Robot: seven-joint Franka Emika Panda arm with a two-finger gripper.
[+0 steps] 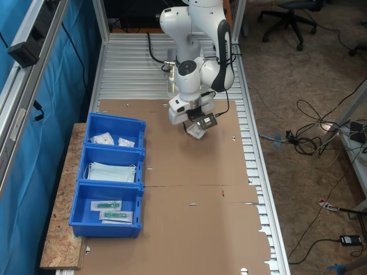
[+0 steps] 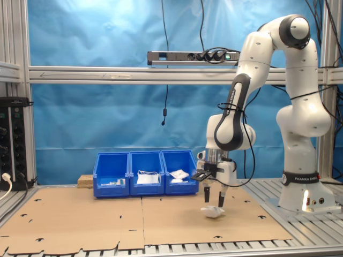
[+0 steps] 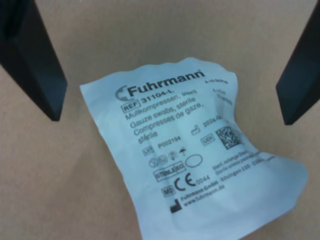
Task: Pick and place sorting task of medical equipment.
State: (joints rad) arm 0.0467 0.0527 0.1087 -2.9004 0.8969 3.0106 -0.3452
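1. The crinkled white packet [image 3: 195, 160] lies flat on the brown cardboard sheet [image 1: 189, 229]; in the second exterior view it's a small pale lump [image 2: 213, 212] on the cardboard.
2. The gripper [image 2: 214, 204] sits right above it with the black fingers [image 3: 35, 65] spread wide on either side, not touching, nothing held.
3. In the first exterior view the gripper [image 1: 196, 127] hangs off the white arm [image 1: 198, 51], well apart from the bins.
4. Three blue bins [image 1: 112, 175] stand in a row at the first exterior view's left: small packets, light-blue masks [image 1: 112, 171], and clear sleeves with green items [image 1: 109, 205].
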